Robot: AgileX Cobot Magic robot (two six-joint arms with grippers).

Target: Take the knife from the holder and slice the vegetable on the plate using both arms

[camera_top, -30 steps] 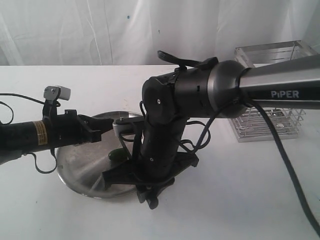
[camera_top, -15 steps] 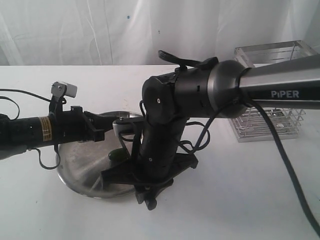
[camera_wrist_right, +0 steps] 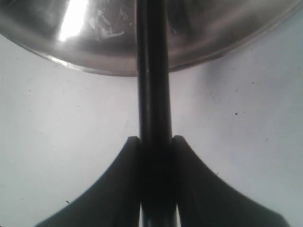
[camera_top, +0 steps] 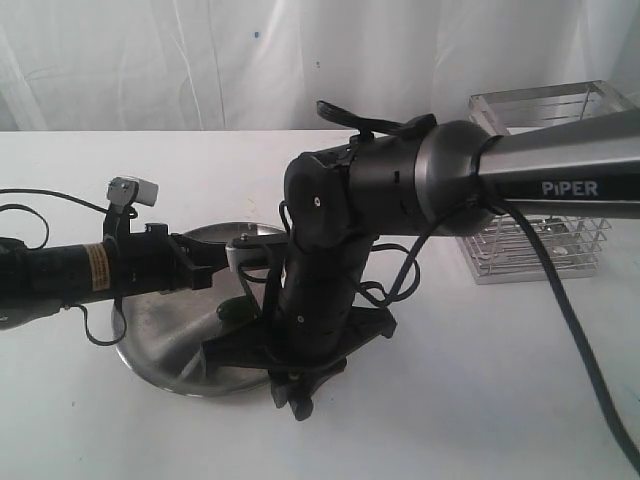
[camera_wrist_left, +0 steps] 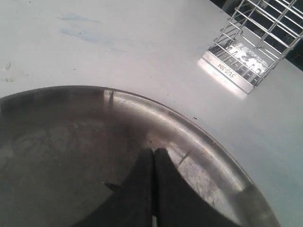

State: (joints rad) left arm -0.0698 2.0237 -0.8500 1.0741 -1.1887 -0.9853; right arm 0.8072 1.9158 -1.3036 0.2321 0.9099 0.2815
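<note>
Much hidden behind the arms
Only a green sliver of the vegetable (camera_top: 236,312) shows beside the right arm (camera_top: 330,270); knife (camera_wrist_right: 153,71) cut off at both ends; holder (camera_wrist_left: 226,71) cropped

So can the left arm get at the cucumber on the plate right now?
Probably yes: the left gripper is shut above the plate, close to the cucumber, nothing between them. The right gripper, holding the knife, crowds its other side.

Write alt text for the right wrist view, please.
The right gripper is shut on the knife, a slim dark shaft that runs straight out over the rim of the steel plate. The white table lies beneath.
</note>
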